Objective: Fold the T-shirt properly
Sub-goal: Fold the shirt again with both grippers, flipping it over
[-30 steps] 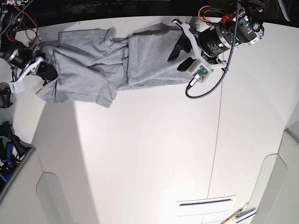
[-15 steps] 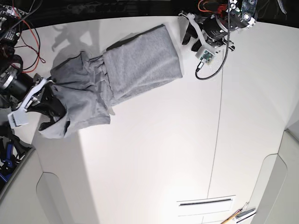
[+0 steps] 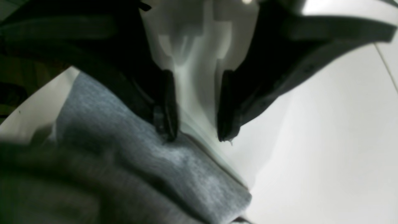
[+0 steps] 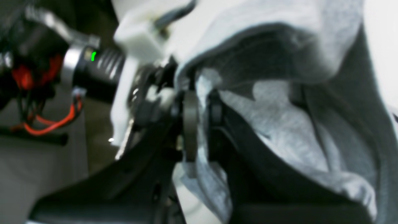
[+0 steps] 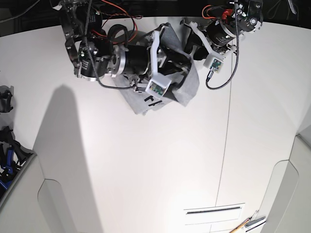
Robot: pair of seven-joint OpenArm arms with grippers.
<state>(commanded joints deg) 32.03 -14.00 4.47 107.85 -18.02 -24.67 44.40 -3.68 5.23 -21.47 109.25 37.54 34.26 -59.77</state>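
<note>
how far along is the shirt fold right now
Partly done: the T-shirt is gathered into a narrower bundle on the table. In hand: the right tool is clamped on a cloth edge, carrying it over toward the open left tool. Left: laying that layer flat and squaring it; it's still rumpled.

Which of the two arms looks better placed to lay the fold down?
Right. The right gripper pinches the heather-grey cotton T-shirt, carrying it across; the left gripper stands open at its edge.
</note>
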